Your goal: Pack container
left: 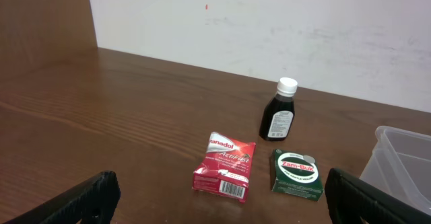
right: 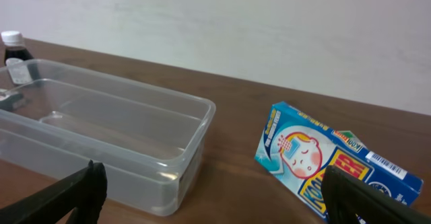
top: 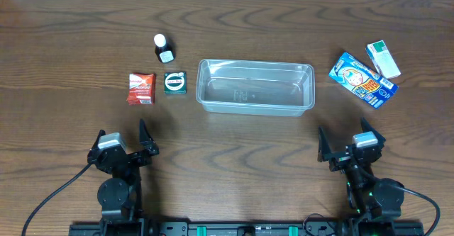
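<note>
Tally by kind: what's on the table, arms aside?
clear plastic container: 1
dark bottle with white cap: 1
small boxes: 4 (red Panadol box, green Zam-Buk box, blue box, white-and-green box)
Total: 6

You could read "anadol" in red letters on a white patch along the top of the red packet [left: 223, 167], with a barcode at its lower edge, and "Zam-Buk" on the oval badge of the green box [left: 297, 173] beside it. The white label on the dark bottle [left: 279, 118] was too small for you to read. The print on the blue box [right: 337, 163] stayed illegible apart from the large "KOOL FEVER" and a barcode.
</note>
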Available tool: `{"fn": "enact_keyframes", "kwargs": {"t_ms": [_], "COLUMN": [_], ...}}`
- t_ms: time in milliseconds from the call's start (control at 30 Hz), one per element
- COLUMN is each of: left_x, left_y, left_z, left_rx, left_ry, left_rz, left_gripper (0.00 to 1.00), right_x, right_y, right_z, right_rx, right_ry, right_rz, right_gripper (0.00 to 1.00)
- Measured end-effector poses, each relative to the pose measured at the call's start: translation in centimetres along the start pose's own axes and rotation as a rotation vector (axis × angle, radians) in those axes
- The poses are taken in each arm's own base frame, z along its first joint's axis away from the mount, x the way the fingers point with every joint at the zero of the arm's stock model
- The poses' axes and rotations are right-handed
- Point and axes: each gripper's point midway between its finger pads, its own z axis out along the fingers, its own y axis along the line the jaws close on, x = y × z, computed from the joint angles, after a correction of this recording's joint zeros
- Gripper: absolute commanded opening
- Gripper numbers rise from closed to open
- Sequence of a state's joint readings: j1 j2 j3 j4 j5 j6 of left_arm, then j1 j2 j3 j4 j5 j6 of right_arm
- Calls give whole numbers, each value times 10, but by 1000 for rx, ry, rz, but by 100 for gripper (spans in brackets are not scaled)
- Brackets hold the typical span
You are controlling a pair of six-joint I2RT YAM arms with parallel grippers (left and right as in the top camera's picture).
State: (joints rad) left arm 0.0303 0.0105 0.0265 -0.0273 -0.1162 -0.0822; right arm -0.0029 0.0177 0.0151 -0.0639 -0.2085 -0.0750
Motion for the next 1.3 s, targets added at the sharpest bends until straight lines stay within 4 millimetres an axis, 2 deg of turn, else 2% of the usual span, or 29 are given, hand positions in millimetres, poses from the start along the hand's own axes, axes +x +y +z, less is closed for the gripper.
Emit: {"fn": "enact_keyframes", "kwargs": {"t_ms": [167,333,467,600,733,867,1067,1233,1300], "left_x": [0,0,0,0,0,0,0,0,0], "left_y": [0,0,0,0,0,0,0,0,0], "left_z": [0,0,0,0,0,0,0,0,0], "left_rx": [0,0,0,-1,0,0,0,0,0], "left_ry": [0,0,0,0,0,0,1,1,1], "left_rz": [0,0,0,0,0,0,0,0,0], "left_gripper": [98,98,98,98,98,98,98,98,98], "right_x": [-12,-50,-84,-102,-105,-101,-79,-60,-53], "right_y": [-1,-5,-11,-17,-35,-53,-83,-110,-115], "right_z": [0,7,22,43,65,88,113,132,138], "right_rx": [-5,-10,-20,-38,-19,5,42,49,38], "right_ry": [36,99,208,396,609,736,792,795,803], "right_rz": [11,25,51,97,165,208,204,131,94], "right_gripper": [99,99,99,99,99,99,99,99,99]}}
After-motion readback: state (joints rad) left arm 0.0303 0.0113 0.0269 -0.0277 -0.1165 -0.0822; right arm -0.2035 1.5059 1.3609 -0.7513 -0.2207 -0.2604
